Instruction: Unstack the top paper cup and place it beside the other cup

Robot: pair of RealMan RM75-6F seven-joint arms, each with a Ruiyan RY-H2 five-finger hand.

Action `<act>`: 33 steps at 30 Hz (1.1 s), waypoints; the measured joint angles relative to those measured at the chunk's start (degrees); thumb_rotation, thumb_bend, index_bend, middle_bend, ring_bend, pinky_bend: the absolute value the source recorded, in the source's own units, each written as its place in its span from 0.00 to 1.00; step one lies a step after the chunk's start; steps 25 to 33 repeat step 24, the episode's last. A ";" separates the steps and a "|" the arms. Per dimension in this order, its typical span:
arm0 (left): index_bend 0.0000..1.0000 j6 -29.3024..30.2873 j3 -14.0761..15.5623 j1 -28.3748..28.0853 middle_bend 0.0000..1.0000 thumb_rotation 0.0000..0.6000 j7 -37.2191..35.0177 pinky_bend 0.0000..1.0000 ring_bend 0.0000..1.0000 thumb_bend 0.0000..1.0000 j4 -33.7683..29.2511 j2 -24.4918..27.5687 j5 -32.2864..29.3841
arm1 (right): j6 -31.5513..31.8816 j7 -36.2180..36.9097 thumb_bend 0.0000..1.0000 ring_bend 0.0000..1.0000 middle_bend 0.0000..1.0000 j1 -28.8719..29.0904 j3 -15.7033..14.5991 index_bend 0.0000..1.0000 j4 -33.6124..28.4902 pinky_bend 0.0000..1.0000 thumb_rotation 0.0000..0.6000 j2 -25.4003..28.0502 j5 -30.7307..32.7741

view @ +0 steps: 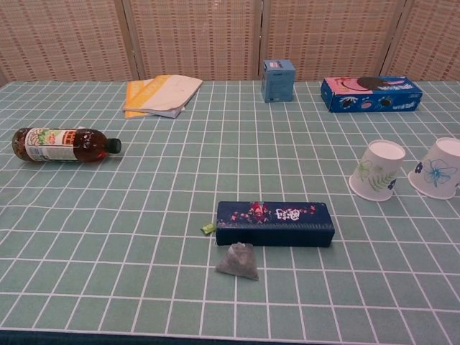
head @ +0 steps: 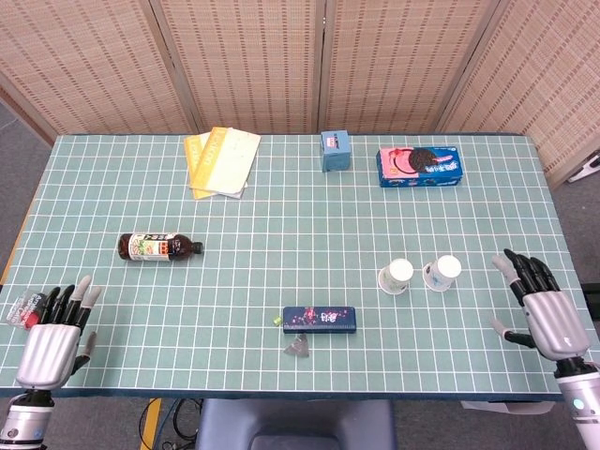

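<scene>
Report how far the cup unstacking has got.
Done, it seems: the two paper cups are apart, the green-print cup and the blue-flower cup standing side by side, not nested. Nothing is in hand: the right hand is open, clear of them; the left hand is open too. Nothing appears left.

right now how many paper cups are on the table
2. One cup with green print stands upside down right of the table's middle; the other cup, with blue print, stands just to its right, apart from it. None seem hidden.
</scene>
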 measured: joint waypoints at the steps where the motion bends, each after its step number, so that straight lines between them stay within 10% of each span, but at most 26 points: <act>1: 0.00 -0.07 -0.02 -0.06 0.00 1.00 -0.13 0.00 0.00 0.50 0.00 0.06 0.00 | 1.14 0.07 0.18 0.00 0.00 -0.84 -0.20 0.06 1.19 0.00 1.00 -0.96 -0.39; 33: 0.00 -2.15 -1.10 -1.45 0.00 1.00 -3.61 0.00 0.00 0.50 0.83 1.24 -2.48 | 2.90 1.20 0.18 0.00 0.00 -3.31 1.08 0.06 4.67 0.00 1.00 -3.60 -0.53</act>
